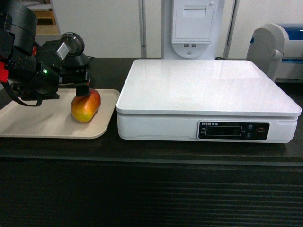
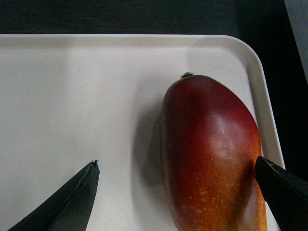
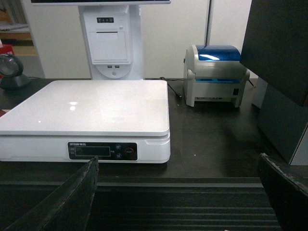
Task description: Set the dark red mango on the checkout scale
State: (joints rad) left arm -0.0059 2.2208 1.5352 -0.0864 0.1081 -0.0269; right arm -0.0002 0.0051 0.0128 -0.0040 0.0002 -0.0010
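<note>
Mango [image 1: 85,106], dark red, lies on the beige tray [image 1: 28,124] at nine o'clock of the scale [image 1: 208,90]; left gripper [image 2: 177,180] reaches down, fingers spread around it, unclenched

mango [image 1: 85,107]: 1 | scale [image 1: 208,90]: 1 | tray [image 1: 28,124]: 1 | label printer [image 3: 215,74]: 1 | counter [image 1: 151,189]: 1

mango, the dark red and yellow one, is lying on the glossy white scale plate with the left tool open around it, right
Not quite. The dark red and orange-yellow mango lies on the beige plastic tray, not on the white box-shaped scale, whose plate is bare in the head view. The left wrist view shows the left tool open around the fruit.
</note>
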